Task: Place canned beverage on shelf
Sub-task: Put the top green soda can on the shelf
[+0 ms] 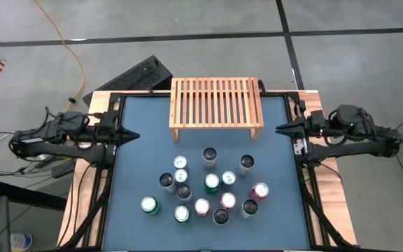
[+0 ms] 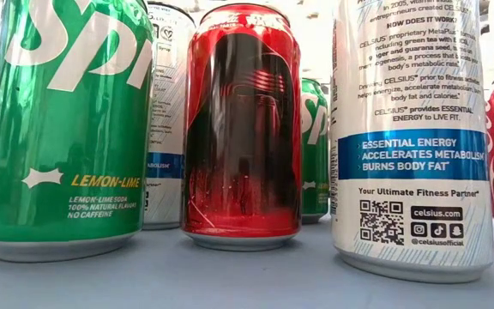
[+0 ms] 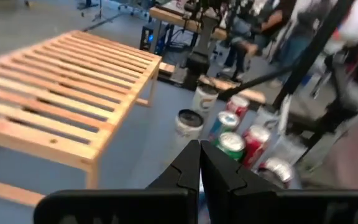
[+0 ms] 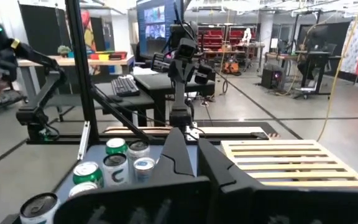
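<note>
Nearest the low camera: a green Sprite can (image 2: 63, 129), a red can with a dark figure print (image 2: 243, 129) and a white Celsius can (image 2: 414, 137), all upright on the blue desk (image 1: 135, 175). From above they belong to a loose cluster of upright cans in the near half of the desk.

The shelf (image 1: 215, 103) stands at the far edge of the desk, centred, its slatted top bare. No can on it yet.

Left gripper (image 1: 133, 135) is parked at the left desk edge, fingers pressed together, holding nothing. Right gripper (image 1: 281, 129) mirrors it at the right edge, fingers likewise closed and empty. Both are well apart from the cans.

Step in hand, as I judge it: the first pick has not begun. Notes for doing it well:
- Choose an outlying can on the shelf side of the cluster, e.g. the silver-topped can (image 1: 247, 164) for the right arm; its neighbours stand clear of it.
- Spread the fingers before descending, and approach from the open side.
- Grip mid-body and keep the can upright.
- Set it flat across the slats, starting at the back row.

Risk: knocking tightly packed neighbours in the cluster's middle.
</note>
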`<state>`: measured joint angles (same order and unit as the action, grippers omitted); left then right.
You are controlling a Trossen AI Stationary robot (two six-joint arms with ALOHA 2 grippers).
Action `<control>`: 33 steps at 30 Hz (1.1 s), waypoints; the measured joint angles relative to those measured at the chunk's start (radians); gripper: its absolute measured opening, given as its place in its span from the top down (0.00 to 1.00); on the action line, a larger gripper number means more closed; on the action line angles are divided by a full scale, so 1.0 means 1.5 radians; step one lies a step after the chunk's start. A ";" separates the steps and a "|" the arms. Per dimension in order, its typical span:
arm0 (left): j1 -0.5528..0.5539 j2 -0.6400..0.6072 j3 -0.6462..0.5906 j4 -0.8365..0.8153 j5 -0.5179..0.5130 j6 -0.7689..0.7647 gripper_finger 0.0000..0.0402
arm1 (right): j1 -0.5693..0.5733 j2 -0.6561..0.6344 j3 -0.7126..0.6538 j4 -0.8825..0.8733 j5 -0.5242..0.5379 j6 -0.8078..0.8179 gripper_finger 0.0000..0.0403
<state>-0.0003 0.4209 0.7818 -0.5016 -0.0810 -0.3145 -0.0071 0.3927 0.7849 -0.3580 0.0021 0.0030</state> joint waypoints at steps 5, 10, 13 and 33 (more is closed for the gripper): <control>0.000 0.014 0.000 0.020 -0.068 -0.114 1.00 | -0.001 0.000 0.000 0.003 0.000 0.024 1.00; 0.000 0.033 0.000 0.029 -0.135 -0.142 1.00 | -0.001 0.000 0.000 0.003 0.000 0.068 1.00; 0.001 0.046 0.000 0.030 -0.165 -0.143 1.00 | -0.001 0.000 0.000 0.003 0.008 0.065 1.00; 0.000 0.182 0.000 0.031 -0.260 -0.173 1.00 | -0.001 0.000 0.000 -0.002 0.071 0.035 1.00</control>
<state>0.0003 0.6939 0.7818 -0.4545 -0.4708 -0.5737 -0.0090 0.3927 0.7849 -0.3603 0.1079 0.0548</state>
